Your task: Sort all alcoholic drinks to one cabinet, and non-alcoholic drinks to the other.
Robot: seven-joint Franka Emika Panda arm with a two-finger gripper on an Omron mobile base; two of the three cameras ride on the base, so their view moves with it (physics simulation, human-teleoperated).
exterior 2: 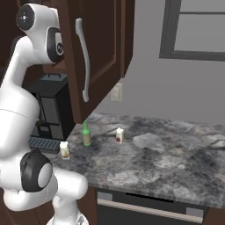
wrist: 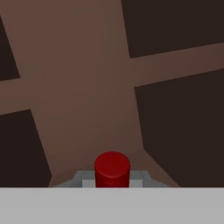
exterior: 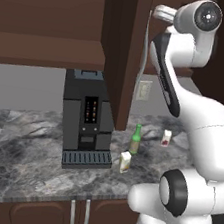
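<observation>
Right up close, the big white robot arm [exterior: 195,146] is reaching up behind the open cabinet door [exterior 2: 94,57] with the long silver handle [exterior 2: 83,61]. Its fingers are gripping a small red cylinder. Down on the grey stone counter [exterior 2: 167,162], the green bottle [exterior: 136,139] is standing between two small cartons, a cream one [exterior: 124,162] and a white one [exterior: 166,138], beside a black coffee machine [exterior: 86,120].

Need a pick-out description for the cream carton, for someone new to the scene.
Start at the black coffee machine on the grey marble counter. Beside its drip tray stands the cream carton, nearest the counter's front edge. Unlike the white carton, its mark is yellowish-green, not red.
</observation>
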